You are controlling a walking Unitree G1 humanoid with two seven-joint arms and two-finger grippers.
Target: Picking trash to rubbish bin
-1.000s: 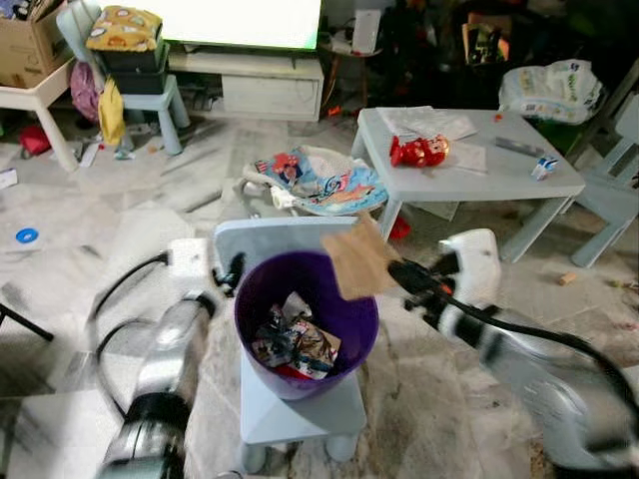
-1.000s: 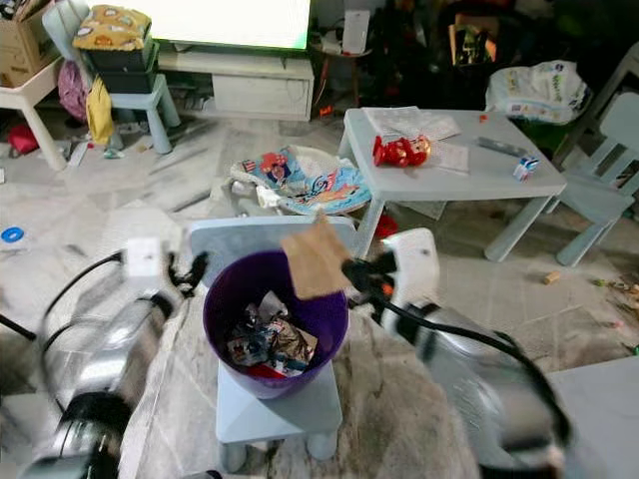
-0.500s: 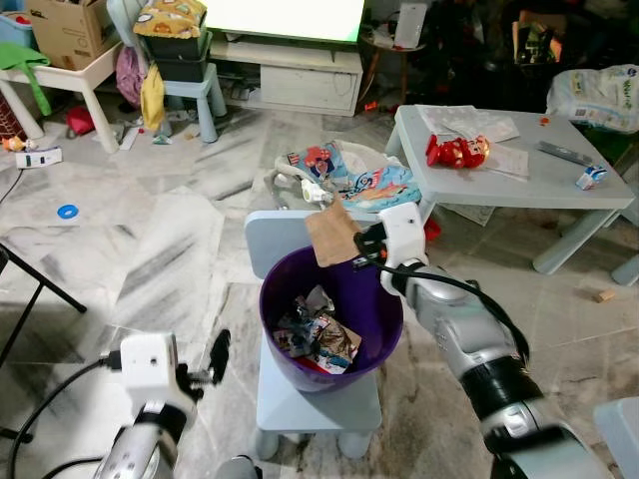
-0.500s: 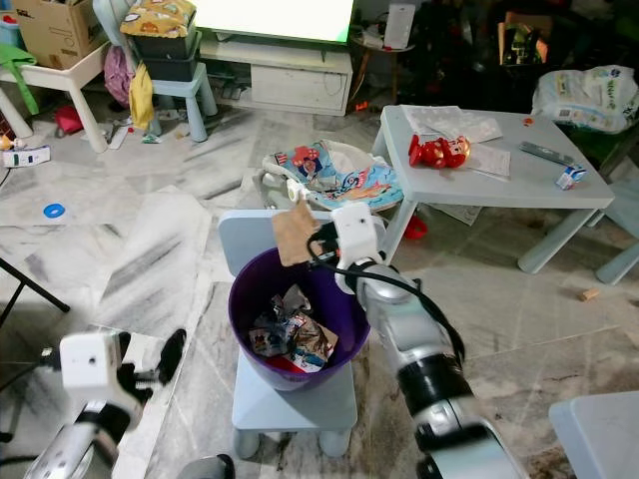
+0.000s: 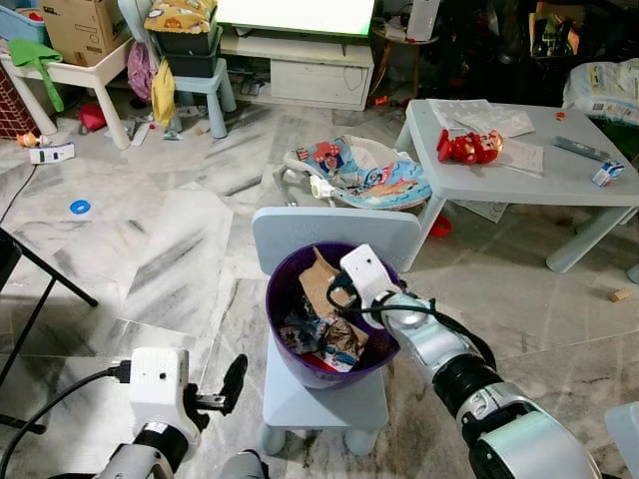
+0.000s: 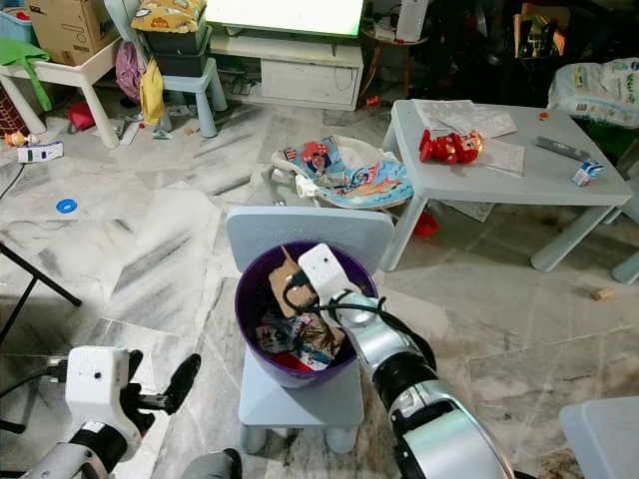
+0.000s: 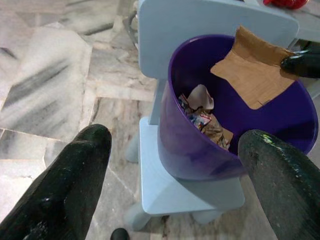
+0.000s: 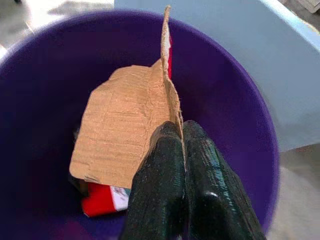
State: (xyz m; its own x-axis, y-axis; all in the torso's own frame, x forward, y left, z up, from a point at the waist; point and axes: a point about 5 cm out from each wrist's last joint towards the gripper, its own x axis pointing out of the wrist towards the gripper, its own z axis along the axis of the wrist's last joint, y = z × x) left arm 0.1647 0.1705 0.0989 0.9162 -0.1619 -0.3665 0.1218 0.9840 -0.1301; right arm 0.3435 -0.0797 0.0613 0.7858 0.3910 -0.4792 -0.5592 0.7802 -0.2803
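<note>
Brown torn cardboard scrap (image 8: 131, 135) pinched in closed right end effector (image 8: 182, 131), lowered inside purple plastic bin (image 5: 285, 344) on pale-blue chair (image 5: 334, 225); release pending. Left end effector (image 7: 175, 170) spread wide, empty.

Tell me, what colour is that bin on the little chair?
Purple; the bin shows best in the left wrist view.

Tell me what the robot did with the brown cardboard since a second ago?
The right hand lowered the cardboard piece from above the rim into the purple bin, still pinching it. The left hand dropped back, open. The bin stayed on the small chair.
</note>
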